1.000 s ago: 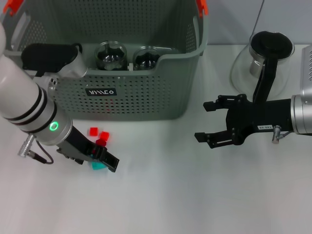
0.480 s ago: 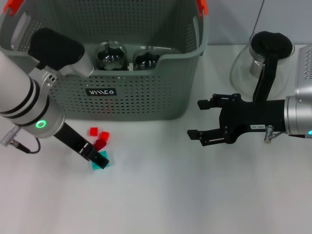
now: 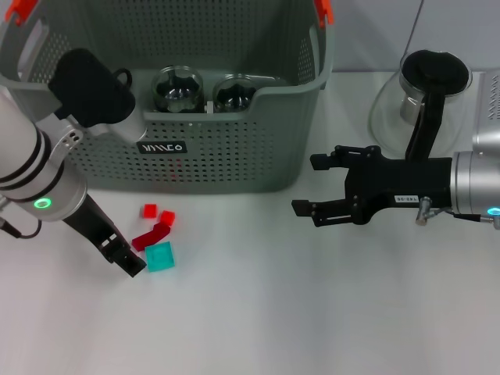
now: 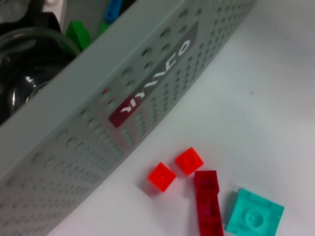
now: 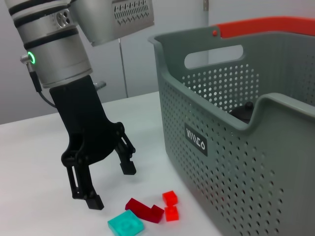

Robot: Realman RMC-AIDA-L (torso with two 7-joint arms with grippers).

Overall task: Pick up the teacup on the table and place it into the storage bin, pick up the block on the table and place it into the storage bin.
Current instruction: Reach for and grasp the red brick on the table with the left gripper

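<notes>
The grey-green storage bin (image 3: 234, 156) fills the back left, and two glass teacups (image 3: 177, 88) (image 3: 234, 92) stand inside it. In front of its wall, on the table, lie two small red blocks (image 3: 149, 211), a dark red long block (image 3: 154, 233) and a teal block (image 3: 160, 256). My left gripper (image 3: 127, 255) hangs open just left of the teal block, holding nothing; the right wrist view shows its fingers (image 5: 93, 200) spread apart above the table. My right gripper (image 3: 308, 186) is open and empty, right of the bin.
A glass teapot with a black lid (image 3: 426, 82) stands at the back right behind my right arm. Green (image 4: 78, 32) and blue (image 4: 112, 10) pieces lie in the bin beside a teacup (image 4: 24, 69).
My left gripper has pulled back to the left, off the blocks, uncovering the teal and dark red ones. My right gripper has slid a little left toward the bin.
</notes>
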